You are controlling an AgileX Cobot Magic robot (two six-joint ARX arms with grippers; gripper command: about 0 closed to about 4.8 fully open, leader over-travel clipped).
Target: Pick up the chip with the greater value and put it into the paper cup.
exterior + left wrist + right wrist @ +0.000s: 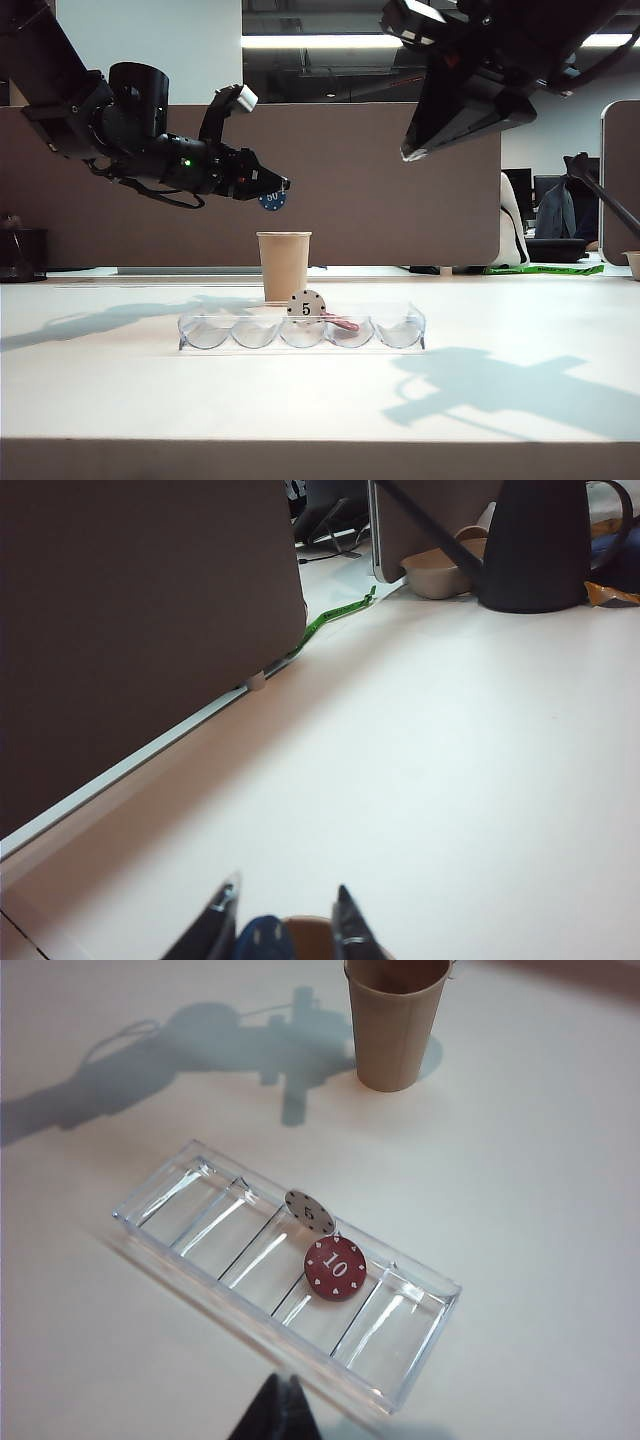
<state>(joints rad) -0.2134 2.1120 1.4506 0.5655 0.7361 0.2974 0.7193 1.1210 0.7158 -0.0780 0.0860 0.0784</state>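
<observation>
The blue chip (272, 199) hangs at the left hand's (274, 193) fingertips, in the air just above the paper cup's (284, 266) rim (whether the parted jaws touch it cannot be told). Open surface (320, 390) lies all around the cup. The right wrist view shows the red chip (335, 1268) lying in the tray (200, 1275); the right hand (280, 1412), pinched shut, hangs over the tray's near edge.

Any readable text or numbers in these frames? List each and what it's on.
"50" – blue chip, at the left tool tip above the paper cup; last digit partly hidden.
"5" – white chip standing in the clear tray.
"10" – red chip lying in the tray.
Nothing else readable; the cup is blank.
</observation>
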